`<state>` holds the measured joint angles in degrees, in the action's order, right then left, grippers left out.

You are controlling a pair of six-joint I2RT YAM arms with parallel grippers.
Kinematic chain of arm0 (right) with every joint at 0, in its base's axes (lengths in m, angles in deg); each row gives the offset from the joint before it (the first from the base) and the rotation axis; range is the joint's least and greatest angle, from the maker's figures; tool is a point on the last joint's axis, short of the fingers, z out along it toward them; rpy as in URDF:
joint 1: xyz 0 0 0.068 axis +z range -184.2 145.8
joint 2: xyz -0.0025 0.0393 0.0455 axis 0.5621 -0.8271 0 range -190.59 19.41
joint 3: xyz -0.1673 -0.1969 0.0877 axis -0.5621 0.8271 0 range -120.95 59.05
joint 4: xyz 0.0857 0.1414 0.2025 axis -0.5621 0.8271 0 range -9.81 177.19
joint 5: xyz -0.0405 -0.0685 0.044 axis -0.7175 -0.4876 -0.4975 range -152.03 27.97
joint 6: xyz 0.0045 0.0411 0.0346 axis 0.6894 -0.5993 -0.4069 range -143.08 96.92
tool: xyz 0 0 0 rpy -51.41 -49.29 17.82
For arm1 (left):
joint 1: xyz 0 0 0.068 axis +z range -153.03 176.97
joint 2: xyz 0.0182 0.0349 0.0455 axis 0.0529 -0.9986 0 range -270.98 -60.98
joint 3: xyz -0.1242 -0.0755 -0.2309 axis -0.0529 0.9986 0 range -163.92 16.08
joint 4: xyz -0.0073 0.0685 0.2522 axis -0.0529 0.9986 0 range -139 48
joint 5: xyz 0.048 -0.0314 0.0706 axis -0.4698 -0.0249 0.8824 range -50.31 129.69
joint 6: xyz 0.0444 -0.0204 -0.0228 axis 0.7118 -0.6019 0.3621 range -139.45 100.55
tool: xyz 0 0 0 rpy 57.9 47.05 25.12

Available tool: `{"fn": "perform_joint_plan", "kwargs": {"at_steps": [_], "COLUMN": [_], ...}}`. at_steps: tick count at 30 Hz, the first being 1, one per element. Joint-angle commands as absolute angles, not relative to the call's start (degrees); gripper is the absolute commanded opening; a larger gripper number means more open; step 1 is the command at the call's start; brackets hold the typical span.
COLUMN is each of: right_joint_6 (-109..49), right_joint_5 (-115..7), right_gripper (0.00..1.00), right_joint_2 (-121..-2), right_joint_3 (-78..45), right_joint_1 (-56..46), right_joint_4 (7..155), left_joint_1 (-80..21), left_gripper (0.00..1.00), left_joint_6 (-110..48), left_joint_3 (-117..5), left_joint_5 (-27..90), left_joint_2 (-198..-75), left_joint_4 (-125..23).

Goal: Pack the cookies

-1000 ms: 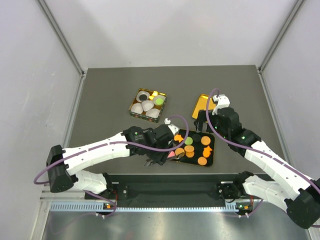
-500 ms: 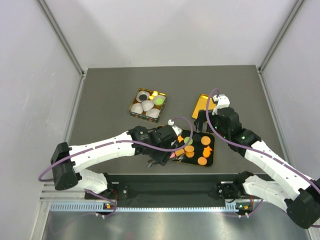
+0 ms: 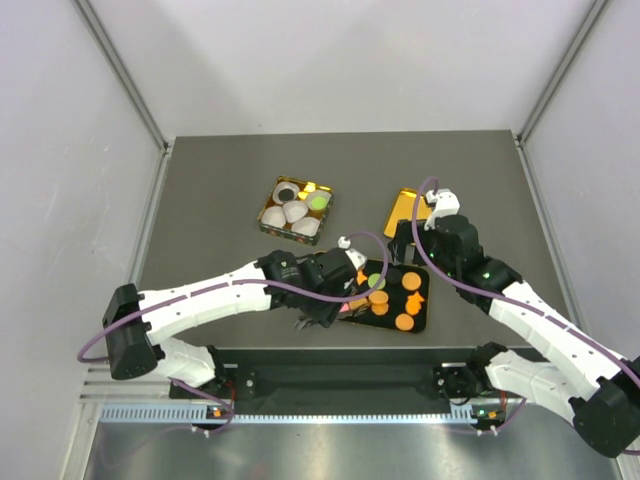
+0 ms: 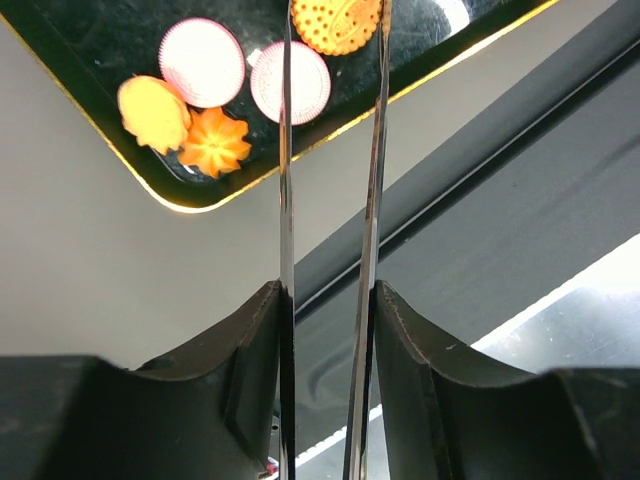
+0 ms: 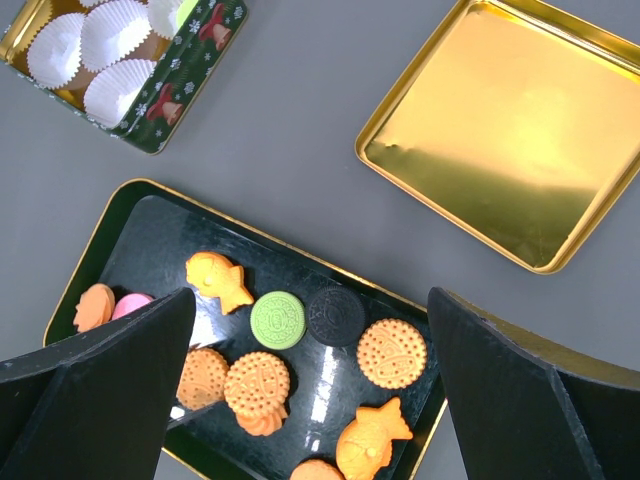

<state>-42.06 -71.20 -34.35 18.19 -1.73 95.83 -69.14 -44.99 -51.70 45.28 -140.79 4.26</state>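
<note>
The cookies lie on a black gold-rimmed tray: a green round one, a black one, orange round ones and a fish shape. My left gripper is shut on thin metal tongs. Their blades reach over the tray's near corner and flank an orange round cookie. Pink cookies and an orange flower shape lie to its left. My right gripper hangs open above the tray, holding nothing.
A square green tin with white paper cups stands behind the tray on the left; one cup holds a green cookie. A gold lid lies behind the tray on the right. The table's near edge runs just below the tray.
My left arm has barely moved, keeping the tongs over the tray's near-left part, and the tong blades have drawn closer together. The right arm has not moved.
</note>
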Motion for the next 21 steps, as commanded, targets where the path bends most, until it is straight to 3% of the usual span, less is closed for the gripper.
{"fn": "perform_joint_plan", "kwargs": {"at_steps": [1, 11, 21], "right_joint_6": [-41.01, -41.01, -41.10], "right_joint_5": [-71.43, -71.43, -71.52], "right_gripper": [1.00, 1.00, 1.00], "right_joint_2": [-33.68, -33.59, -33.50], "right_joint_3": [17.65, 17.65, 17.83], "right_joint_1": [-1.94, -1.85, -1.85], "right_joint_4": [94.34, 94.34, 94.17], "left_joint_1": [-69.39, -68.77, -48.50], "left_gripper": [0.37, 0.34, 0.35], "left_joint_6": [-44.50, -45.02, -41.52], "left_joint_3": [-55.45, -61.52, -63.54], "left_joint_5": [48.30, 56.47, 58.06], "left_joint_2": [-139.47, -137.97, -137.62], "left_joint_4": [4.78, 8.30, 1.72]}}
